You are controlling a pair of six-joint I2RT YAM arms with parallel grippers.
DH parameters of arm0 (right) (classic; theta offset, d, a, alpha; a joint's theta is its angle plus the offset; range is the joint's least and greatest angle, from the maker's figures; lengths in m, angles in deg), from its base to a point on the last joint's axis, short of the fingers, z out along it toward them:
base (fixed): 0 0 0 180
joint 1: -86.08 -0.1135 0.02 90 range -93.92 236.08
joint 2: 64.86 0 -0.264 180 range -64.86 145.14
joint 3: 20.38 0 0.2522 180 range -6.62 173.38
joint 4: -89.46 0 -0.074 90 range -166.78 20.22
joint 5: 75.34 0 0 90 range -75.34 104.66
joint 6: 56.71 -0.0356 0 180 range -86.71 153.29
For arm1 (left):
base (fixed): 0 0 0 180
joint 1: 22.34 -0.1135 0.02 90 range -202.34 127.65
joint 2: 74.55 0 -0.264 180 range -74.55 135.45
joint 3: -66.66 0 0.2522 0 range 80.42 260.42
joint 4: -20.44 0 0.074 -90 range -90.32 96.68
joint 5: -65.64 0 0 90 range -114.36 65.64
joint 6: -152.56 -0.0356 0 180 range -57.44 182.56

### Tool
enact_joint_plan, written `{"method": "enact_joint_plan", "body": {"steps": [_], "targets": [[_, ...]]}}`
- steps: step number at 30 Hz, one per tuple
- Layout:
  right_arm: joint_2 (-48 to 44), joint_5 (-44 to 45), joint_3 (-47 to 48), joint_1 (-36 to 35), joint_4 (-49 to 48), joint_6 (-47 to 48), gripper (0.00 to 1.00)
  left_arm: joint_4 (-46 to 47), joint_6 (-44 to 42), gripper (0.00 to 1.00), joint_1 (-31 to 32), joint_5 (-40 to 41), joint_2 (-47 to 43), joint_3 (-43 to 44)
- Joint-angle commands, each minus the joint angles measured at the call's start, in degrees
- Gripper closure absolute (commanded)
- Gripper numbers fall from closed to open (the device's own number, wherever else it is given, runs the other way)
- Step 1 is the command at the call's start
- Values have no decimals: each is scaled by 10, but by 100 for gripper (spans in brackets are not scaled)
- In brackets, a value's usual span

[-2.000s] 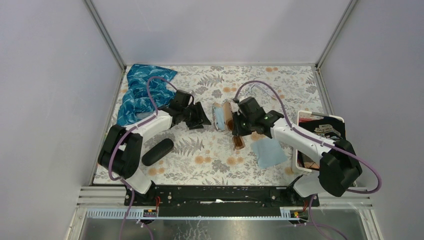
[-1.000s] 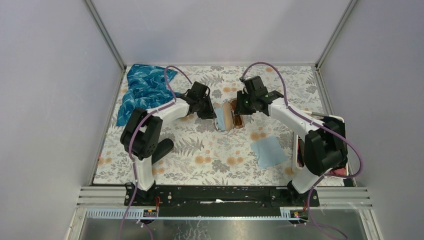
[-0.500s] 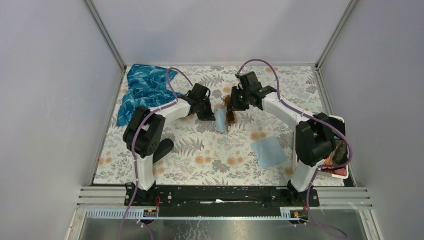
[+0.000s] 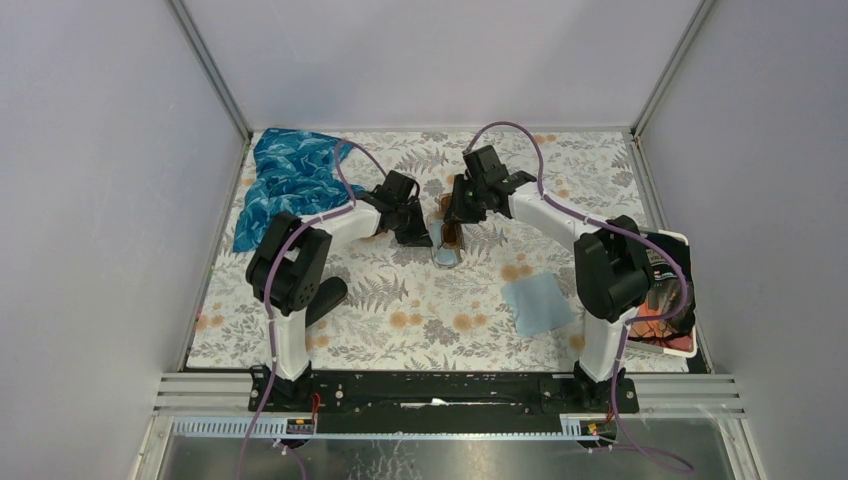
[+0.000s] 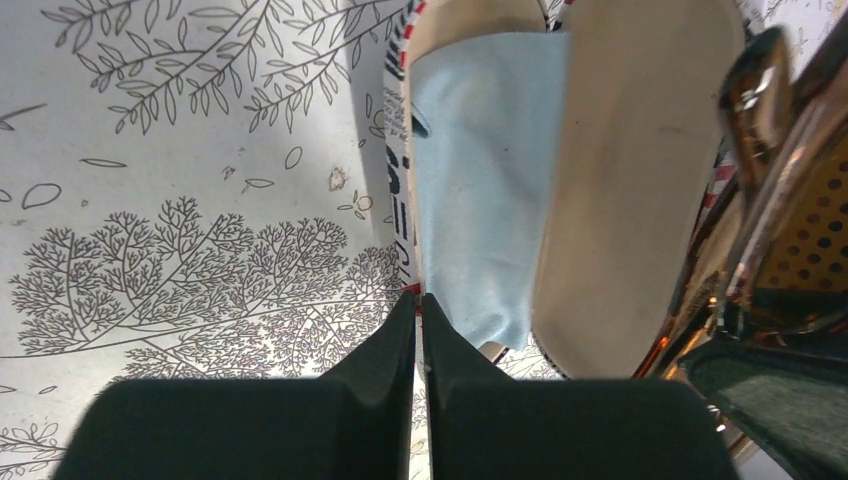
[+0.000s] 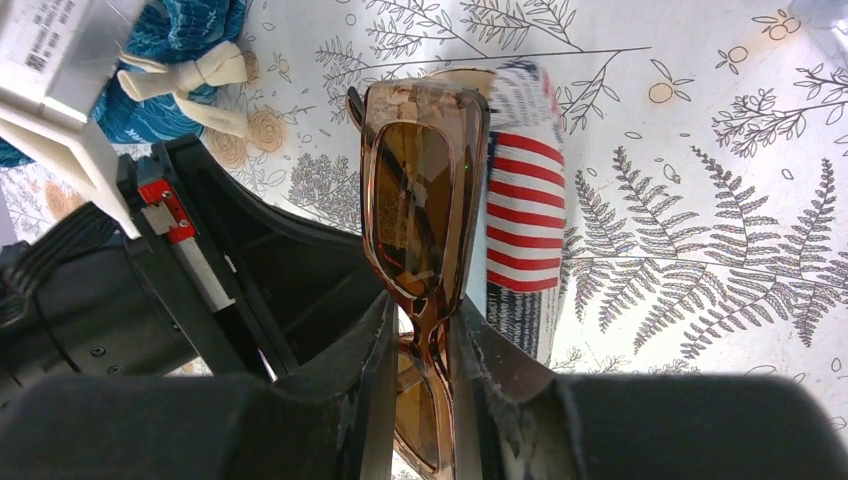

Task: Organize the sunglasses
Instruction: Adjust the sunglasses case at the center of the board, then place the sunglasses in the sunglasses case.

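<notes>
Grip check: your right tool (image 6: 420,330) is clamped on the sunglasses (image 6: 420,190) at the bridge, holding them edge-on at the open case (image 6: 525,200), toward 12 o'clock from the tabletop (image 4: 400,300) centre. Your left tool (image 5: 418,340) is closed on the case rim, probably to steady it.

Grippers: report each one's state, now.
Left gripper: closed, pinching the striped case by its rim.
Right gripper: closed on the sunglasses at the bridge.

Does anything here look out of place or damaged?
Nothing looks damaged or spilled. One cloth lies loose on the table, away from the open case, which the left claw pinches at its rim. The right claw grips the sunglasses by the bridge, near that case.
</notes>
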State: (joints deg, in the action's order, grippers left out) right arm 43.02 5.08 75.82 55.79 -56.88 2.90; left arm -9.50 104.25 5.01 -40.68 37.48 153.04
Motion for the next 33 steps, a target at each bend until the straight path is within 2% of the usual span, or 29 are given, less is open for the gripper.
{"method": "enact_joint_plan", "body": {"steps": [1,17,33], "targets": [[-1,37,18,-14,-4,-20,78,31,11,93,2,-13,-4,-22],[39,149,83,-70,80,67,78,41,13,92,2,-25,-7,-26],[61,138,105,-98,106,124,77,40,7,92,1,-34,-4,-17]]}}
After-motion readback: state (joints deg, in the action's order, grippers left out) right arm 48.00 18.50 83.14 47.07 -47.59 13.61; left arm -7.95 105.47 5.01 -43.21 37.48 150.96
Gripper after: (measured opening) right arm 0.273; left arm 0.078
